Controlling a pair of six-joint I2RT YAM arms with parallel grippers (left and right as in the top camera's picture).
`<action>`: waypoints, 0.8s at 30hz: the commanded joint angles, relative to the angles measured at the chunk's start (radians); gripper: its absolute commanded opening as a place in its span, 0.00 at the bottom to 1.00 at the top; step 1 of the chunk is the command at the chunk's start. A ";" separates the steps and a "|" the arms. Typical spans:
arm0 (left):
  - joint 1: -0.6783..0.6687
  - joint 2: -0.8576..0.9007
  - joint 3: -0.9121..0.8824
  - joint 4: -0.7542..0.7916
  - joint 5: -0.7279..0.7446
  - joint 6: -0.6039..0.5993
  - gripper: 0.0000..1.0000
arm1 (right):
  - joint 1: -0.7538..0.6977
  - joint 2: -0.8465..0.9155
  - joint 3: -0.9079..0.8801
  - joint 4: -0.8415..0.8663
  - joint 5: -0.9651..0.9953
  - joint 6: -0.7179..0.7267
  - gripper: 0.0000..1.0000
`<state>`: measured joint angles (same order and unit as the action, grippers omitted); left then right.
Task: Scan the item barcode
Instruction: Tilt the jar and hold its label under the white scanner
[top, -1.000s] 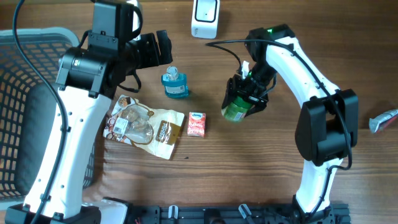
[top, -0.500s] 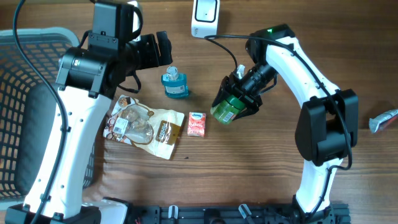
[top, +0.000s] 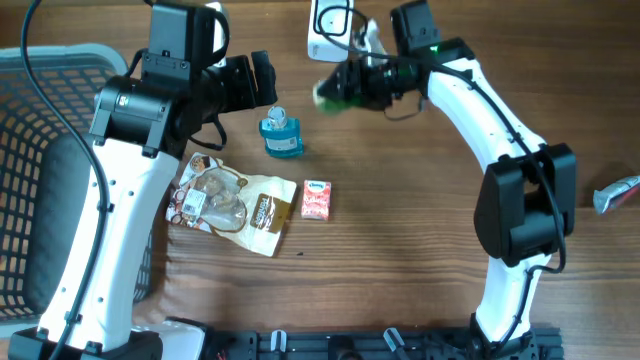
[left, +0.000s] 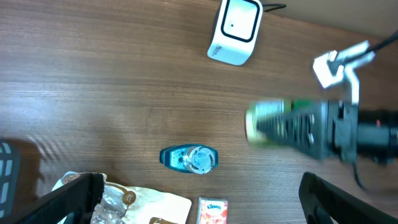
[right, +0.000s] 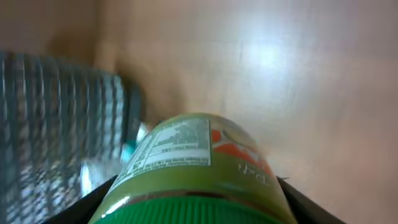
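Note:
The item is a green jar with a green lid and a white nutrition label. My right gripper is shut on it, holding it on its side in the air, just below the white scanner. In the left wrist view the jar hangs blurred to the lower right of the scanner. My left gripper is open and holds nothing; it hovers above the table to the left of the jar, with its fingers spread wide.
A blue bottle stands left of centre. A brown snack bag and a pink tissue pack lie nearer the front. A grey basket fills the left edge, and a tube lies at the right edge.
My right gripper has carried the green jar up and back from mid-table to just below the scanner, tipping it sideways. The left arm has not moved.

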<state>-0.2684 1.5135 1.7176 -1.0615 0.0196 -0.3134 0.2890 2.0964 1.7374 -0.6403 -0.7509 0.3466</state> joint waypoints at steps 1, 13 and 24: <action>-0.005 0.007 0.003 -0.003 -0.010 -0.009 1.00 | 0.000 -0.002 0.016 0.119 0.163 -0.034 0.63; -0.005 0.007 0.003 -0.006 -0.011 -0.009 1.00 | 0.000 0.077 0.016 0.587 0.444 -0.276 0.62; -0.005 0.007 0.003 -0.005 -0.016 -0.009 1.00 | 0.034 0.224 0.016 1.033 0.602 -0.294 0.66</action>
<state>-0.2684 1.5139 1.7176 -1.0698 0.0193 -0.3134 0.2996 2.2929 1.7363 0.3397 -0.1951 0.0757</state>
